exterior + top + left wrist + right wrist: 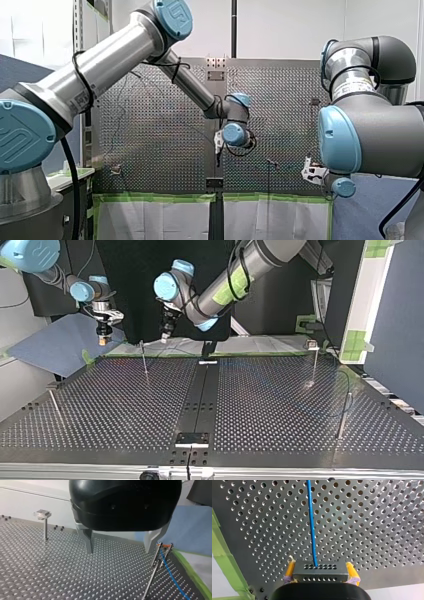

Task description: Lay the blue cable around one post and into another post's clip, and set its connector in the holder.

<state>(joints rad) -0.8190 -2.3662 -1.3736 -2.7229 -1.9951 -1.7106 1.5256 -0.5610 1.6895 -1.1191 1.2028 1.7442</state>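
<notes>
Connector (pixel 320 572) clamped between right gripper's (pixel 320 567) yellow pads (pixel 351 570); blue cable (pixel 312 525) led from it over the table (pixel 374 530), through one post's clip (pixel 163 547). Left gripper (pixel 119 551) held open, empty. Four posts (pixel 144 360) counted.

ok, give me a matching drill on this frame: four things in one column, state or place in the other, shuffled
1. connector
2. my left hand
3. blue cable
4. green tape

A. open, holding nothing
B. along the edge of the table
C. clamped in my right hand, between its yellow pads
D. runs out of the connector, over the perforated surface

Pairs: 1-C, 2-A, 3-D, 4-B
</notes>
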